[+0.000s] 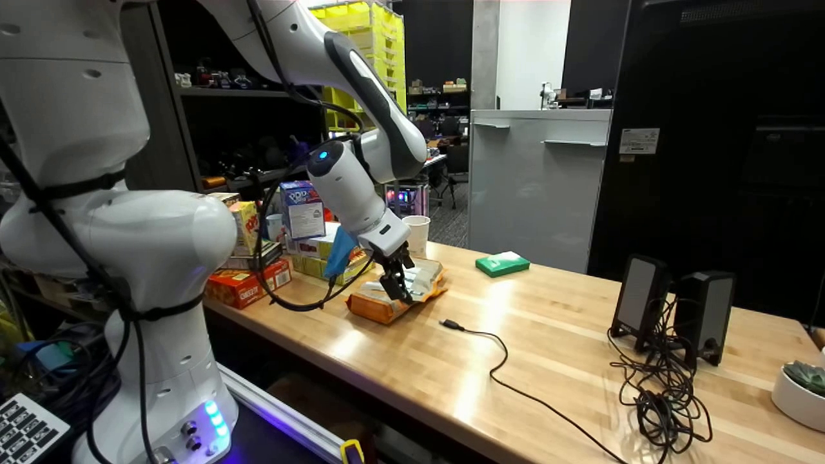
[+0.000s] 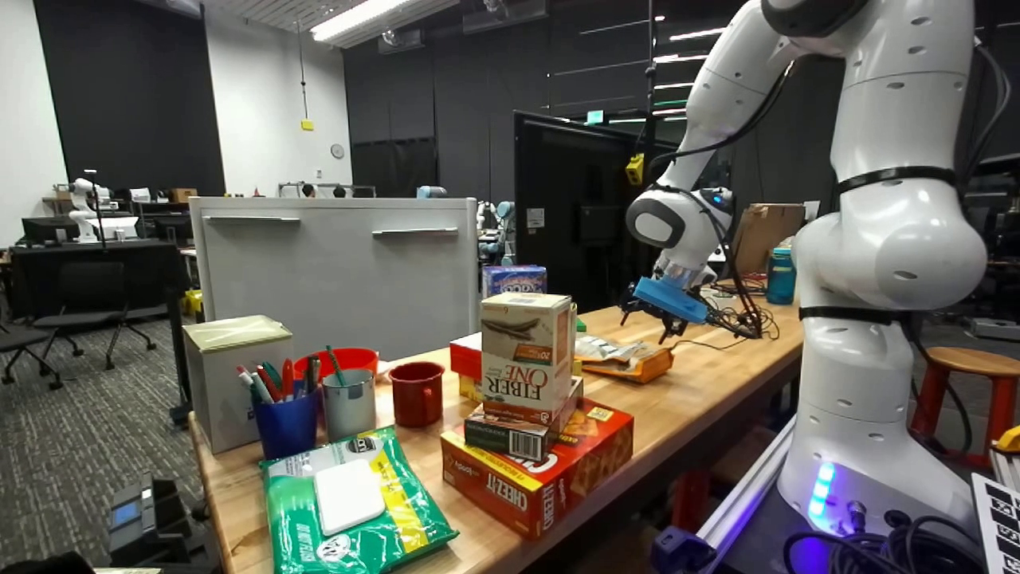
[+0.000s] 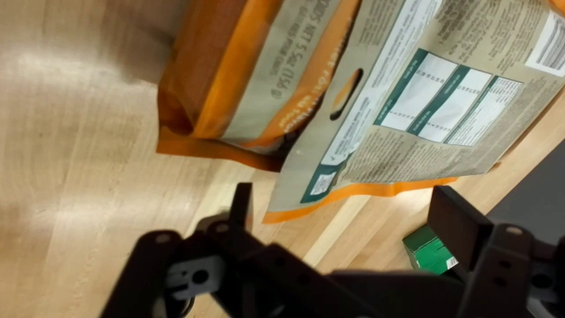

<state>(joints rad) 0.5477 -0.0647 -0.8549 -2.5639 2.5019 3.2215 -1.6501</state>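
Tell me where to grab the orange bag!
Probably grip the orange bag by its thin slotted flap: one corner sticks out past the thick part. The gripper could come from that corner's side, pinching above and below.

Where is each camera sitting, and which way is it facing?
In an exterior view: camera beside the arm, looking across the wooden table; arm and gripper show.
In an exterior view: camera by the table end with the blue pen cup, looking along the table; arm and gripper show.
Wrist view: camera on the wrist, facing the orange bag below; only the gripper shows, open.
Both exterior views share arm, gripper, table and bag.
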